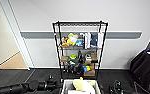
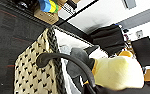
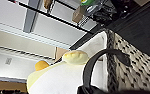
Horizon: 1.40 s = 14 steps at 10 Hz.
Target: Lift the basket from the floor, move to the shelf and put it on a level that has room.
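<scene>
The basket [image 3: 133, 67] shows a cream checkered woven wall, a dark braided rim and a pale lining. A black loop handle [image 3: 103, 62] arches over the rim. A pale yellow plush toy [image 3: 63, 75] lies inside. Beyond stand the shelf [image 3: 53, 17] and the dark carpeted floor [image 3: 141, 27].
</scene>
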{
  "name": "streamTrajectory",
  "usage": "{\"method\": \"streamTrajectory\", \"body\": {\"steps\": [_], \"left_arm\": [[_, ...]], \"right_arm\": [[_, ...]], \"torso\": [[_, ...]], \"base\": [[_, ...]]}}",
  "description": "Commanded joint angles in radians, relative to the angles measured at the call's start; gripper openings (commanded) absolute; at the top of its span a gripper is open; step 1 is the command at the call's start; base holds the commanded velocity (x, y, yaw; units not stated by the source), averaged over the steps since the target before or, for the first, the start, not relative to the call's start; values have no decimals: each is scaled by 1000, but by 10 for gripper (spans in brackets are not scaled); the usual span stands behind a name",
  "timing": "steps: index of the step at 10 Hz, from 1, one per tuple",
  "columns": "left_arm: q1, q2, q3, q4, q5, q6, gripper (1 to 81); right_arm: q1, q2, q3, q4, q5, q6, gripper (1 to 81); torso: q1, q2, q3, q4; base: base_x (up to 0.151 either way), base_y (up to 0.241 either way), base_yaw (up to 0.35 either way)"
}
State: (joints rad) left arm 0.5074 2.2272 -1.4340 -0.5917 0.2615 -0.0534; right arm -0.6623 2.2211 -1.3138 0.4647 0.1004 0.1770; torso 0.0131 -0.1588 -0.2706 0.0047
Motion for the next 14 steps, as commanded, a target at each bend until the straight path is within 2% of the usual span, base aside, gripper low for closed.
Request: {"method": "streamTrajectory", "body": {"steps": [1,3,4,5,8,9,14], "left_arm": [[-154,-15,40,-37,21,6,10],[-143,-13,27,-34,21,6,10],[-140,-15,27,-34,21,7,10],[-135,-17,27,-33,21,10,10],[-128,-17,20,-31,21,12,10],[-128,-12,9,-34,24,12,10],[-122,-9,15,-30,25,15,10]], "right_arm": [[137,-16,50,5,-5,6,10],[135,-16,48,5,-5,6,10],[132,-15,48,5,-5,6,10],[129,-15,48,5,-5,6,10],[128,-12,45,5,-5,6,10],[128,-10,44,5,-4,6,10],[108,-10,41,2,-2,-4,10]], "torso": [[0,0,0,0],[-2,7,4,0],[-2,5,42,0],[-3,5,45,0],[-3,6,89,0],[-3,6,67,0],[-5,5,76,0]], "base": [[0,0,0],[0,0,0],[0,0,0],[0,0,0],[0,0,0],[0,0,0],[0,0,0]]}}
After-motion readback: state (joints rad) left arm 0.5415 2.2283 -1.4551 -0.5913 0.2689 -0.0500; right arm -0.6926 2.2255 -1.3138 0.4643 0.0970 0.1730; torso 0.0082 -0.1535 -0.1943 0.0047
